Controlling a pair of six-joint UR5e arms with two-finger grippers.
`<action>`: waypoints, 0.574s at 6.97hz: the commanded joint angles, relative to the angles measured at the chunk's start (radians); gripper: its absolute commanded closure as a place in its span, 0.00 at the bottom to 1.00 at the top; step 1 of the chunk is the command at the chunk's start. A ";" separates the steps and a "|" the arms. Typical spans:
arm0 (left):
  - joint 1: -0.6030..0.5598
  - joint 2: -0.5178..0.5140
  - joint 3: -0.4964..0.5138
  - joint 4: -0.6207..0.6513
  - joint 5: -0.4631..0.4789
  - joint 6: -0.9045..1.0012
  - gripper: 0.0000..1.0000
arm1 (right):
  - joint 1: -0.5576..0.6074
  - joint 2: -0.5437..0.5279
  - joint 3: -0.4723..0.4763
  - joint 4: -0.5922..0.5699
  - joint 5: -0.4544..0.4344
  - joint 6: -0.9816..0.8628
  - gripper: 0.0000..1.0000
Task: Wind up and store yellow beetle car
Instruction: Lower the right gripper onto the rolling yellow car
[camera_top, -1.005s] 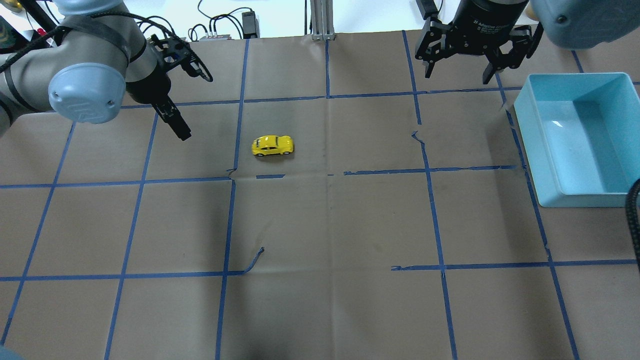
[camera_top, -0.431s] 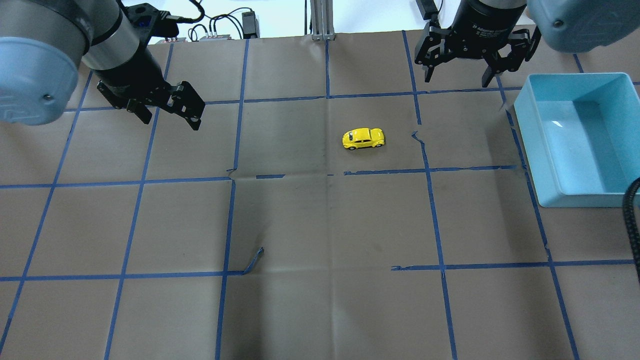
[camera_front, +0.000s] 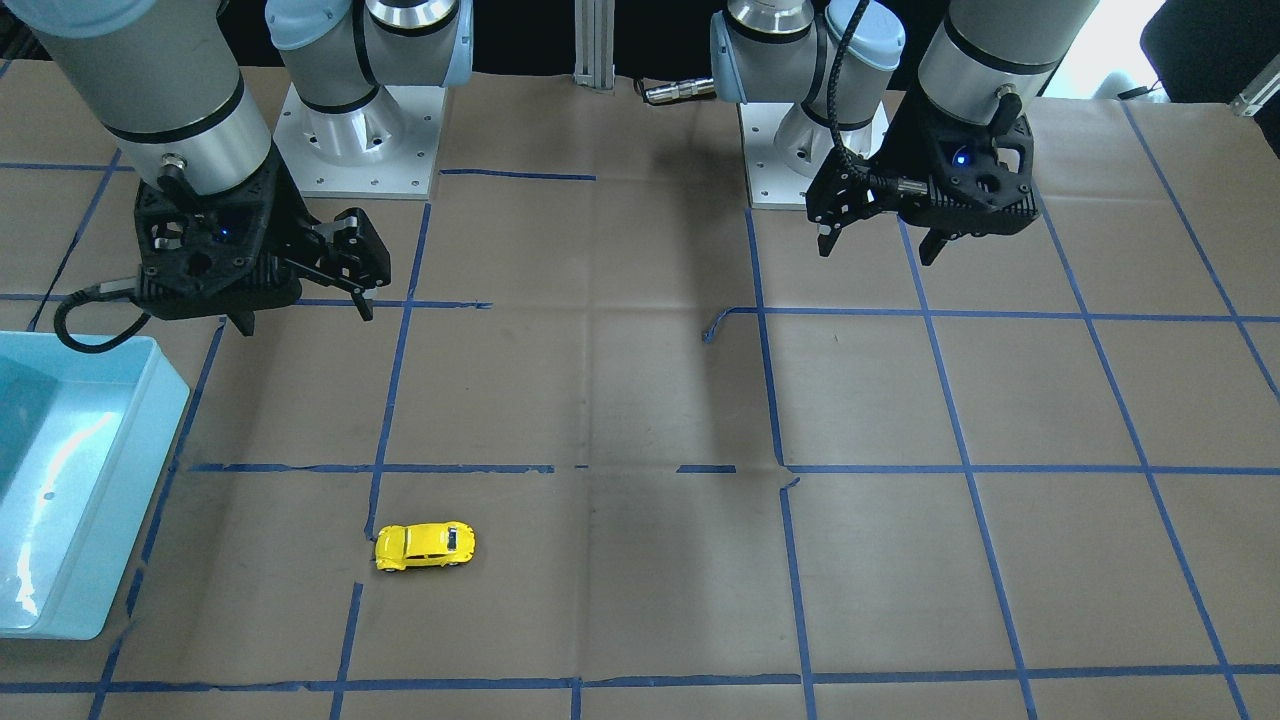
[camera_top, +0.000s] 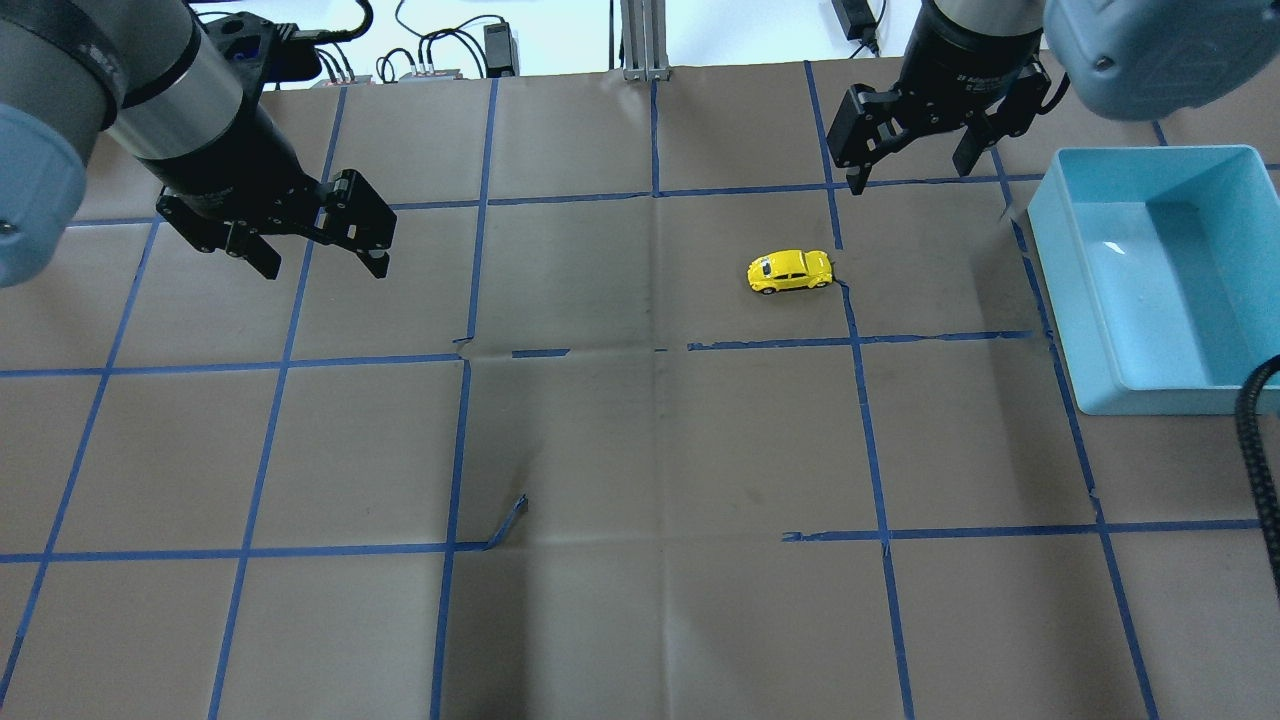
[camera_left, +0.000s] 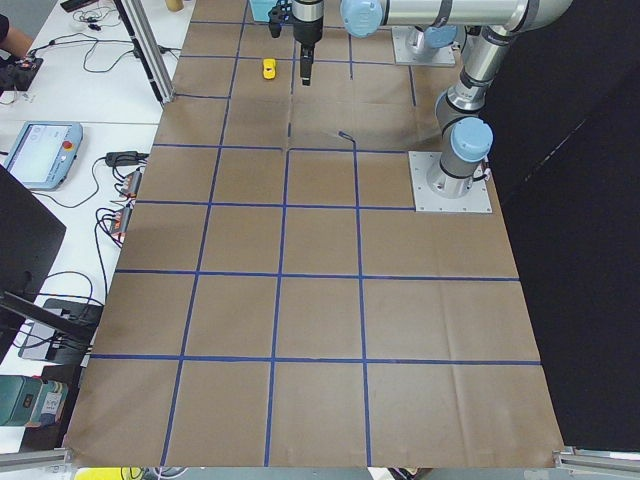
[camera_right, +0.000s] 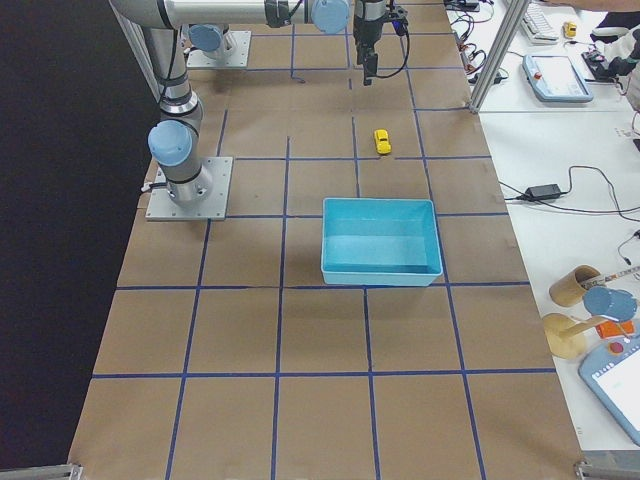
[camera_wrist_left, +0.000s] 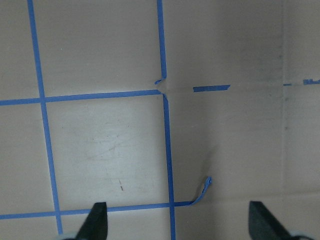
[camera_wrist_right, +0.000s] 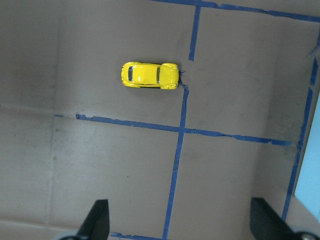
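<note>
The yellow beetle car (camera_top: 790, 271) stands on its wheels on the brown paper, right of the table's middle, next to a blue tape line. It also shows in the front view (camera_front: 425, 545) and in the right wrist view (camera_wrist_right: 149, 75). My right gripper (camera_top: 908, 172) is open and empty, hovering beyond the car and a little to its right. My left gripper (camera_top: 322, 262) is open and empty, far to the car's left. The left wrist view shows only paper and tape between the left fingertips (camera_wrist_left: 97, 222).
A light blue bin (camera_top: 1068, 290) stands at the right edge, to the right of the car; it also shows in the front view (camera_front: 140, 500). A peeled curl of blue tape (camera_top: 510, 520) lifts off the paper. Cables and a metal post (camera_top: 645, 40) line the far edge.
The car has rolled right, from left of centre to the tape line near my right gripper. My left gripper has risen and turned. My right gripper shifted slightly.
</note>
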 joint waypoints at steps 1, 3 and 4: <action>0.001 0.012 0.003 -0.020 0.005 -0.040 0.00 | -0.007 0.066 0.008 -0.068 0.091 -0.414 0.00; 0.004 0.018 -0.003 -0.028 0.007 -0.039 0.00 | -0.038 0.089 -0.001 -0.086 0.087 -0.728 0.00; 0.004 0.018 -0.003 -0.026 0.007 -0.039 0.00 | -0.039 0.088 -0.002 -0.087 0.083 -0.906 0.00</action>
